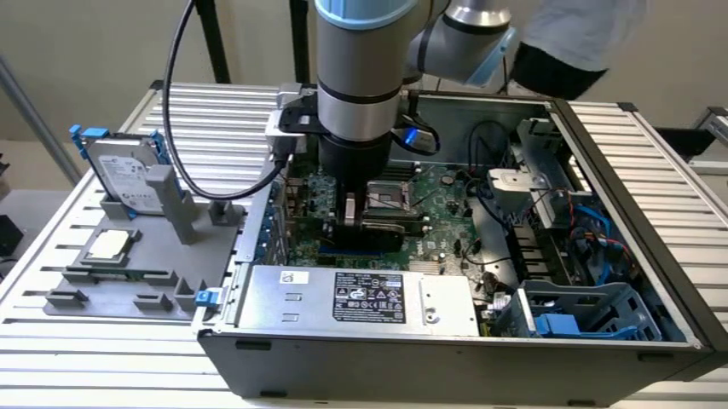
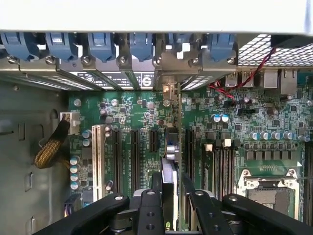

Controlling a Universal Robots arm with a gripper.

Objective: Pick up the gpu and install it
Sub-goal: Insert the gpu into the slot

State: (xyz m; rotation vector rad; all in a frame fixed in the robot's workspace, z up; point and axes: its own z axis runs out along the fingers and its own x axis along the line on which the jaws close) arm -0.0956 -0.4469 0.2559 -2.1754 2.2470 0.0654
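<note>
gpu [image 2: 168, 171] (edge-on) between claw [image 2: 168, 196] fingers

**Arm straight down, hand clamped edge-on**

The arm descends vertically from above in the exterior view, its silver and black wrist segment upright, with a black cable looping off toward the exterior view's left. The hand [image 1: 366, 223] hangs low inside the open computer case, just above the motherboard. In the wrist view the hand [image 2: 168, 196] shows two black fingers [image 2: 149, 208] drawn close together, pinching the gpu [image 2: 168, 183], which stands on edge between them.
</note>
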